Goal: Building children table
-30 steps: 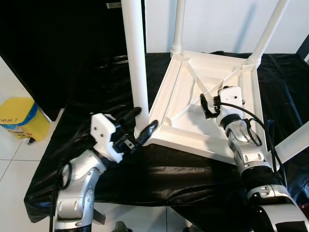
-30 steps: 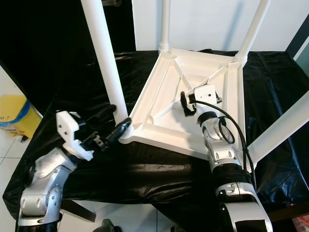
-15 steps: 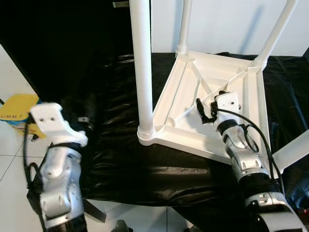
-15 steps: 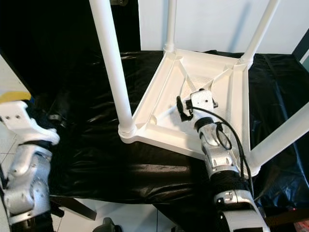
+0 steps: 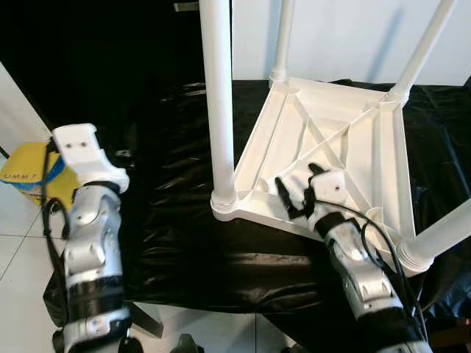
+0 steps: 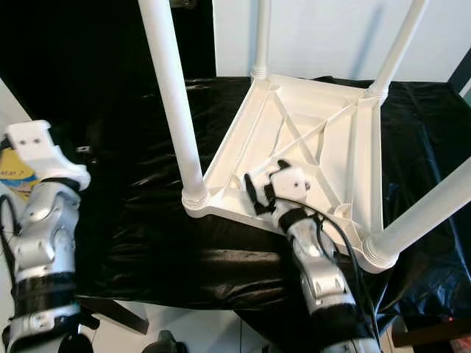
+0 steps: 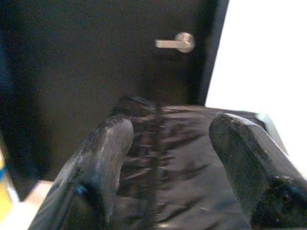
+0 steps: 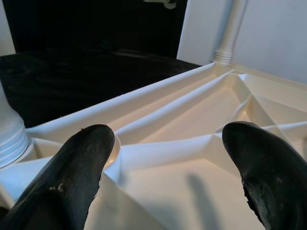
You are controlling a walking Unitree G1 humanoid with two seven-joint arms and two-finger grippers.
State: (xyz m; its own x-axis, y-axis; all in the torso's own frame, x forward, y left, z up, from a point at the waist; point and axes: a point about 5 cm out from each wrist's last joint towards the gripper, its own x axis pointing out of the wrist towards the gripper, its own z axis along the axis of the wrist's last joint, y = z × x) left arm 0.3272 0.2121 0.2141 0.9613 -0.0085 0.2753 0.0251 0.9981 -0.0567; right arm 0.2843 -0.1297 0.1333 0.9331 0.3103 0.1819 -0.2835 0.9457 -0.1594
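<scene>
The white children's table (image 5: 335, 110) lies upside down on a black sheet (image 5: 169, 220), all legs pointing up. The near-left leg (image 5: 219, 103) stands in its corner socket, and the near-right leg (image 5: 441, 235) stands in its own. My right gripper (image 5: 296, 187) hovers open over the underside by the near rim, and its fingers (image 8: 81, 158) span the ribs with nothing between them. My left arm (image 5: 88, 220) is raised at the sheet's left edge, well away from the table. The left gripper (image 7: 168, 127) is open and empty above the sheet.
A yellow bin (image 5: 26, 173) sits on the tiled floor at the left. Behind the sheet is a dark door with a metal handle (image 7: 177, 43) and a white wall (image 5: 346, 37). The sheet's front edge ends above the floor.
My left gripper has left the base of the near-left leg and swung out to the left. My right gripper has drawn back from the table's middle to its near rim.
</scene>
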